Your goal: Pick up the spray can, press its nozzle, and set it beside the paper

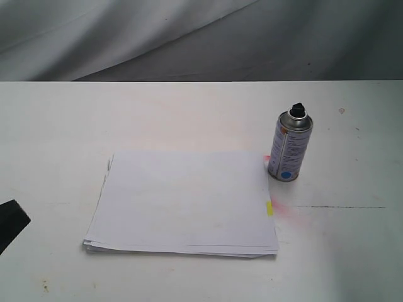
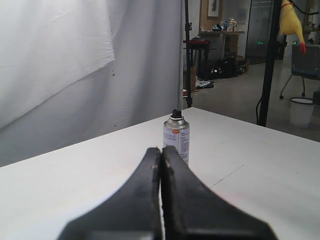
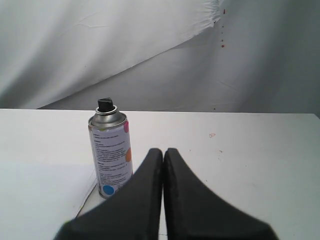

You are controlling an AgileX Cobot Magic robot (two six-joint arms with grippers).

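The spray can (image 1: 289, 146) stands upright on the white table, just off the far right corner of the paper (image 1: 182, 201). Its black nozzle (image 1: 298, 111) caps the silver dome. The paper is a thin white stack with a small yellow mark (image 1: 269, 208) on its right edge. Only a black tip of the left arm (image 1: 9, 223) shows at the exterior view's left edge. My left gripper (image 2: 161, 150) is shut and empty, with the spray can (image 2: 176, 137) standing well beyond it. My right gripper (image 3: 163, 151) is shut and empty too, short of the spray can (image 3: 111, 152) and to one side of it.
A pink stain (image 1: 291, 212) marks the table beside the paper's right edge. A thin dark line (image 1: 340, 207) runs across the table on the right. Grey-white cloth (image 1: 189, 38) hangs behind the table's far edge.
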